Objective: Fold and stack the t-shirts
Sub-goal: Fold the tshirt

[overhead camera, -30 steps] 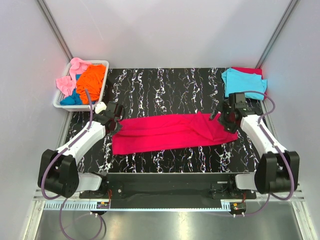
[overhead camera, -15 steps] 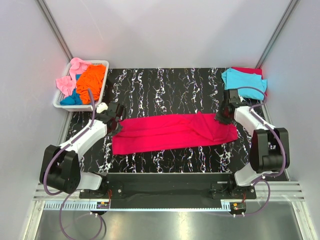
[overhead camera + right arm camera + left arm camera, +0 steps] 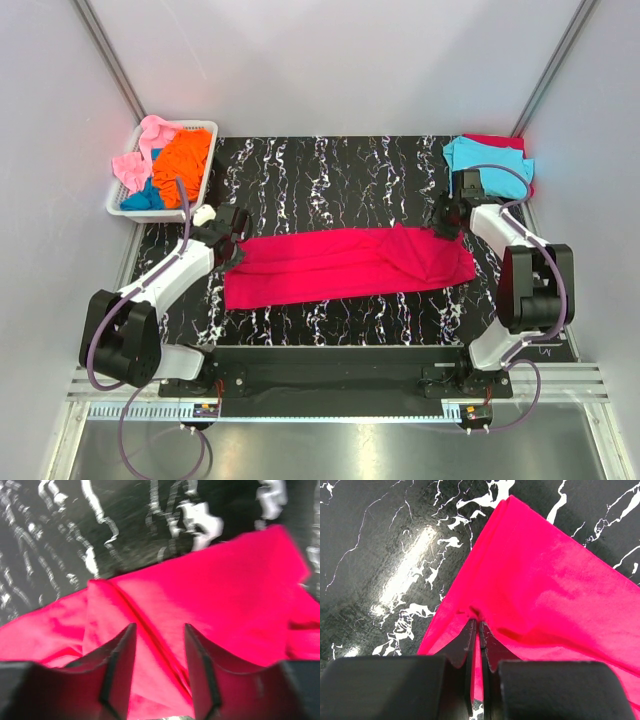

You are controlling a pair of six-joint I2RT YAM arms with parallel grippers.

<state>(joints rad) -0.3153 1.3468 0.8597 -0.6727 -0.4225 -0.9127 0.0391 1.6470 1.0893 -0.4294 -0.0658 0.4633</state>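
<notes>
big crimson-red t-shirt [image 3: 345, 265] laid out as long strip mid black marble table [image 3: 330, 170], left gripper [image 3: 478, 625] pinched tight on its left edge, right gripper [image 3: 160, 630] jaws apart over right end w/ a fold between 'em

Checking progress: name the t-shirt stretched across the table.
The crimson-red t-shirt, a long flat band at centre; the cyan t-shirt lies folded at the far right corner, others are bunched in the basket.
</notes>
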